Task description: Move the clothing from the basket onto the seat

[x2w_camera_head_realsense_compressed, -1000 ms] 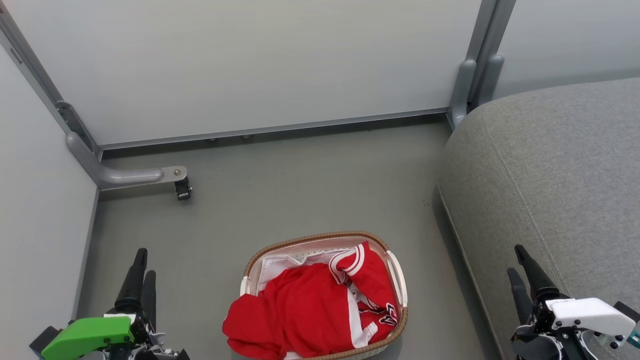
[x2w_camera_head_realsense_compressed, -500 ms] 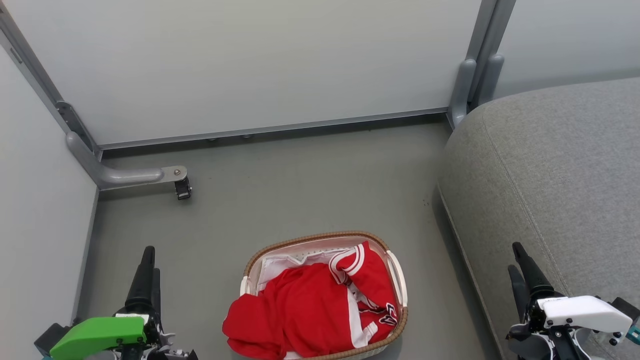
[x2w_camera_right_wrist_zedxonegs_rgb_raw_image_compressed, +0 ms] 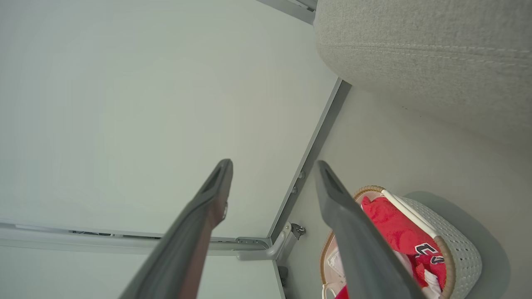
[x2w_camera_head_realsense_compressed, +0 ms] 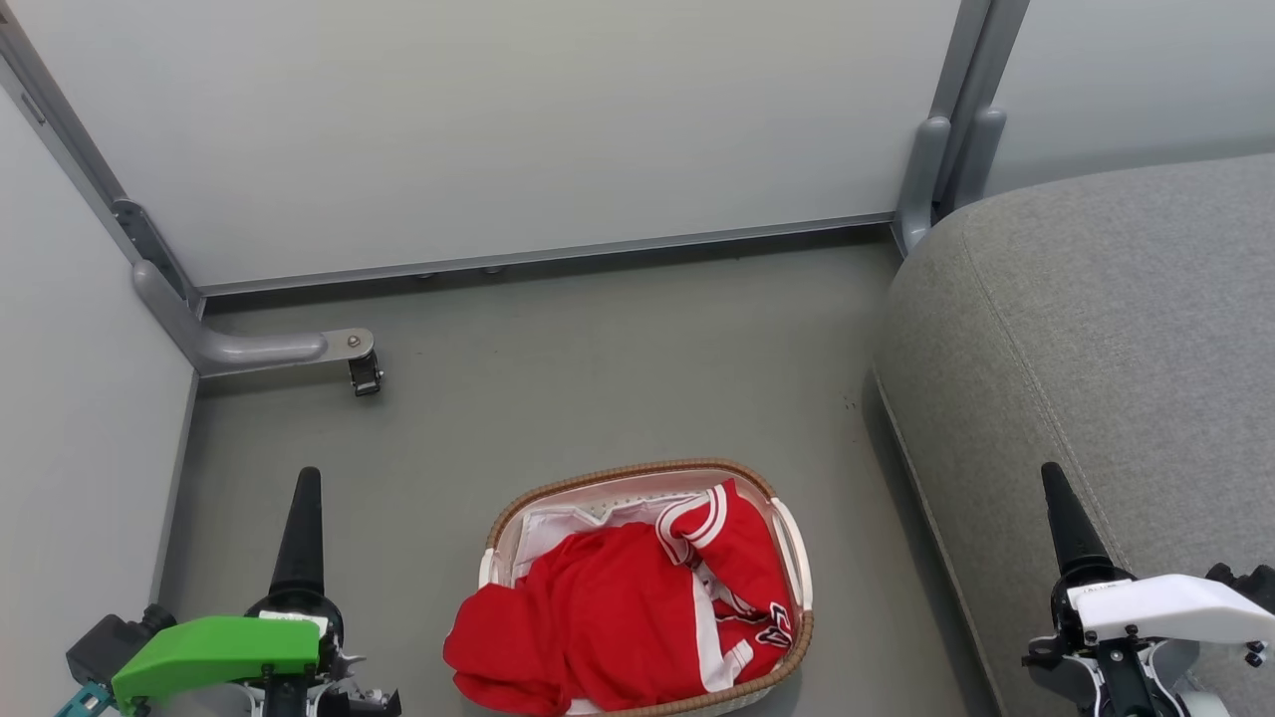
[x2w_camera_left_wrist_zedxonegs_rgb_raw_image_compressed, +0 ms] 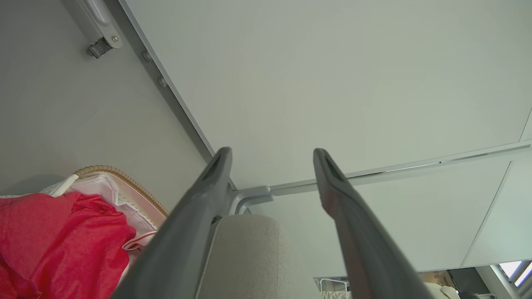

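The red clothing (x2w_camera_head_realsense_compressed: 608, 617) is heaped in the small cream basket (x2w_camera_head_realsense_compressed: 637, 471) with a brown woven rim, low in the middle of the floor. A red fold hangs over the basket's left edge, and a striped hem and letters outlined in black and white show on the right. The grey seat (x2w_camera_head_realsense_compressed: 1106, 329) rises to the right of the basket. My left gripper (x2w_camera_head_realsense_compressed: 304, 488) hovers left of the basket, and my right gripper (x2w_camera_head_realsense_compressed: 1052, 478) hovers over the seat's front edge. In the wrist views the left gripper (x2w_camera_left_wrist_zedxonegs_rgb_raw_image_compressed: 272, 151) and the right gripper (x2w_camera_right_wrist_zedxonegs_rgb_raw_image_compressed: 273, 164) both stand open and hold nothing.
Pale partition walls close off the back and left. A grey metal foot with a small black caster (x2w_camera_head_realsense_compressed: 364, 375) juts onto the floor at the left. A grey post base (x2w_camera_head_realsense_compressed: 936, 179) stands at the seat's far corner. Bare grey floor (x2w_camera_head_realsense_compressed: 618, 378) lies beyond the basket.
Both grippers have turned about their wrists, so each now shows edge-on as one finger in the head view. The left one also moved slightly right and forward. Basket and clothing are unmoved.
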Robot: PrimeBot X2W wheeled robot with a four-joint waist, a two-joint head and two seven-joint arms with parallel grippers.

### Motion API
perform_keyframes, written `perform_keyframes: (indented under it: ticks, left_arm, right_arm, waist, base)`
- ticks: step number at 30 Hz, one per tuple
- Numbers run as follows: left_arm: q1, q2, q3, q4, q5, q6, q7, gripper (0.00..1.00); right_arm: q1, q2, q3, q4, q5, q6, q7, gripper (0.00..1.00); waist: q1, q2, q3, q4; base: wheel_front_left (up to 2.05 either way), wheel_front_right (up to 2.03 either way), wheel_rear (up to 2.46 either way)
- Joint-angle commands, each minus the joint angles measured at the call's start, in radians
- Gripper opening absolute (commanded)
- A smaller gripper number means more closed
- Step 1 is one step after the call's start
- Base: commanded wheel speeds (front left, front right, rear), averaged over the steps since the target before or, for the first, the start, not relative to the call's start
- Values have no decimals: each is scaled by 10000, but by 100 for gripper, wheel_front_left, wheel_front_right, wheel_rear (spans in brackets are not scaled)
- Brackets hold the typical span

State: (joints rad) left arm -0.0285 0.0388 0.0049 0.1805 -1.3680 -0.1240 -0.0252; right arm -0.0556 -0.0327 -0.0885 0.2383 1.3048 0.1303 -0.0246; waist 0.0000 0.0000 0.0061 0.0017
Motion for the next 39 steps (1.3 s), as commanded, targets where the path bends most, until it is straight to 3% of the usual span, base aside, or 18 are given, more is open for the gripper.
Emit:
perform_keyframes:
  ticks: [1,39]
  left_arm:
    - [40,65,-8,-223,386,-46,-116,100]
    - [609,108,-707,-518,7101,137,-1286,100]
  right_arm:
    - [-109,-92,-23,-215,-378,2,-118,100]
    - [85,-149,966,-742,-7005,4,-1297,100]
  waist:
    - [0,0,2,5]
    - [0,0,104,51]
  base:
    - [0,0,0]
    - [0,0,0]
